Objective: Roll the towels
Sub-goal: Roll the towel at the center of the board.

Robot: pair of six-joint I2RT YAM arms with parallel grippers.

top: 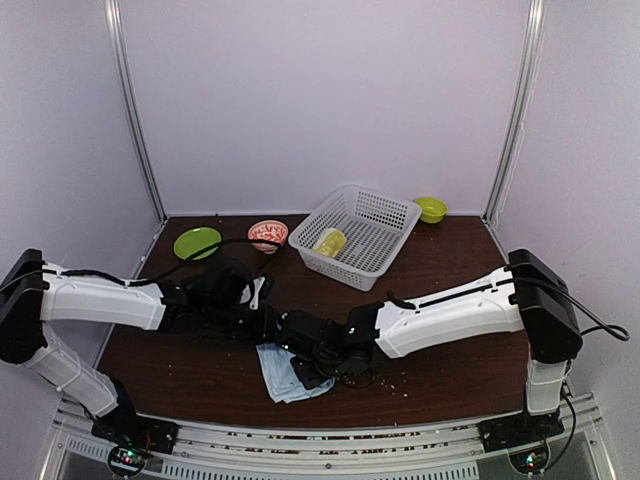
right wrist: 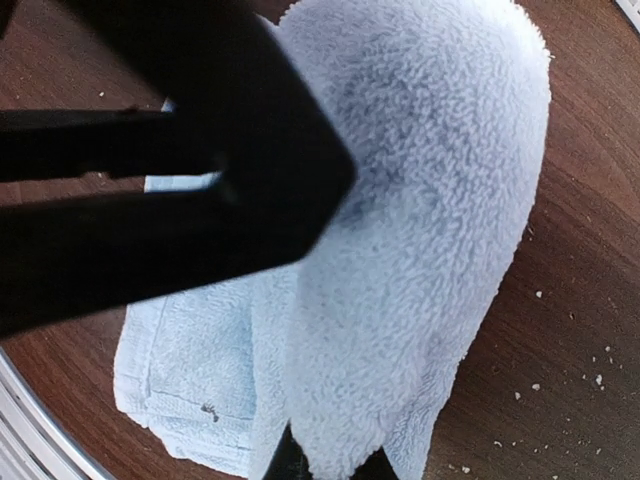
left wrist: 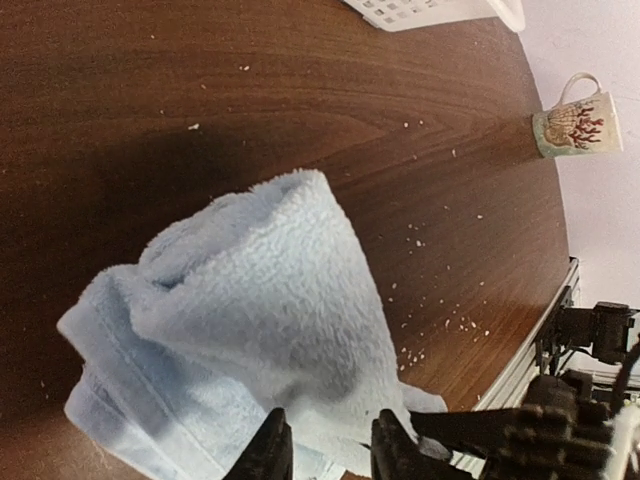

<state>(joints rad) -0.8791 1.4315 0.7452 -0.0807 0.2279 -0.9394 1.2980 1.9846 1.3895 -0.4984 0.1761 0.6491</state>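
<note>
A pale blue towel [top: 285, 385] lies bunched on the dark wooden table near the front edge, with both grippers meeting over it. In the left wrist view the blue towel [left wrist: 260, 300] rises in a soft peaked fold, and my left gripper [left wrist: 330, 425] stands open at its near edge, fingers apart on the cloth. My right gripper [right wrist: 335, 462] is shut on a corner of the blue towel [right wrist: 420, 200], which drapes up from its fingertips. A pale yellow towel [top: 330, 241] lies rolled inside the white basket [top: 385, 215].
A green plate [top: 197, 242] and a red-patterned bowl [top: 267, 234] sit at the back left, a small green bowl [top: 431, 208] at the back right. A patterned mug [left wrist: 578, 122] stands near the table edge. Crumbs dot the wood. The left arm's black gripper body [right wrist: 200, 150] fills the right wrist view's upper left.
</note>
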